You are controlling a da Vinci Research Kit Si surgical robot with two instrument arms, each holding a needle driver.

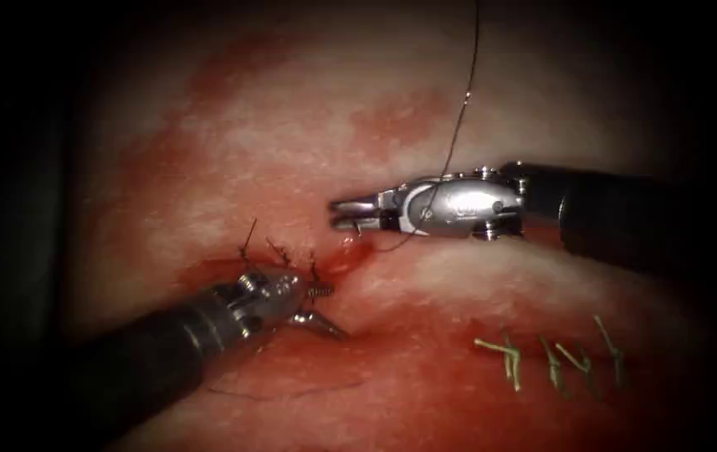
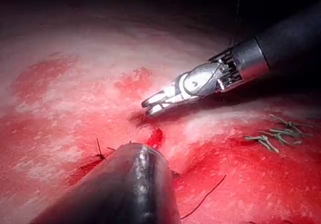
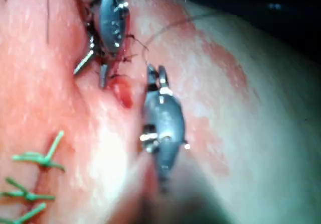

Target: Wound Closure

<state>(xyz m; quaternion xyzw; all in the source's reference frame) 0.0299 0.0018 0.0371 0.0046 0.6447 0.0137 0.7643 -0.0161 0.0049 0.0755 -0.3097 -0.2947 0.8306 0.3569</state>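
Left hand (image 1: 330, 310) spread wide, gripping nothing, tips just beside dark stitches (image 1: 279, 251) along the cut (image 1: 356, 249). Right hand (image 1: 337, 213) pressed nearly together just above the cut's open red end, pinching thread (image 1: 458, 125) trailing upward over the tissue (image 1: 291, 125).

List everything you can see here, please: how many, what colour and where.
tissue: one, pale pink, beneath everything.
cut: one, red, across the middle.
red fluid: patches, red, along and below the cut.
dark stitches: about three, black, at the cut beside the left tool.
green stitches: about four, green, lower right.
thread: one dark strand, from the top down to the right tool.
loose strand: one, dark, below the left tool.
needle: I cannot tell where it is.
left tool: one, metal, jaws open, holding nothing.
right tool: one, metal, above the cut.
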